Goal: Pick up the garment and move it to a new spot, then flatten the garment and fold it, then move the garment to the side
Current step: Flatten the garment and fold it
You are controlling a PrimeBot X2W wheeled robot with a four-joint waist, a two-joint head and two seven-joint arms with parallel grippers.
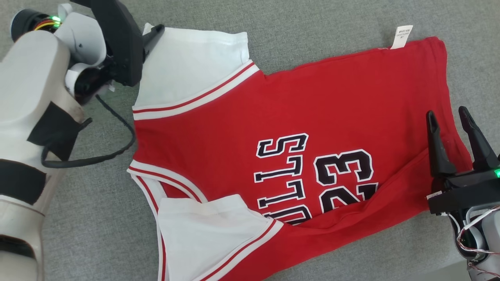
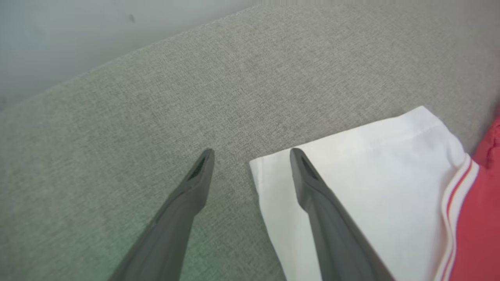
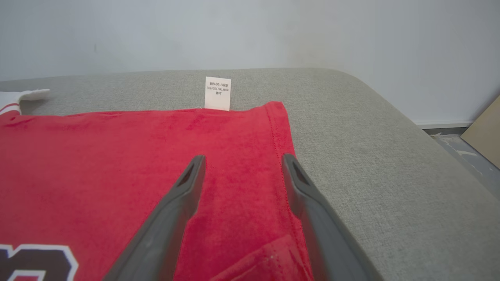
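The garment (image 1: pixel 312 113) is a red jersey with white sleeves and black lettering, spread across the grey cushion with a fold along its near edge. My left gripper (image 2: pixel 252 152) stands open at the corner of the far white sleeve (image 2: pixel 371 183), one finger over the sleeve and the other over bare cushion. In the head view the left gripper (image 1: pixel 150 35) sits at the sleeve's top left corner (image 1: pixel 187 62). My right gripper (image 1: pixel 449 115) is open above the jersey's hem end; in its wrist view the right gripper (image 3: pixel 242 158) hovers over red fabric (image 3: pixel 117 156) with nothing between the fingers.
A white care label (image 1: pixel 403 37) sticks out from the jersey's far edge. The grey cushion (image 3: pixel 371 156) ends in a rounded edge on the right, with floor and a pale board (image 3: pixel 484 132) beyond. A pale wall runs behind the cushion.
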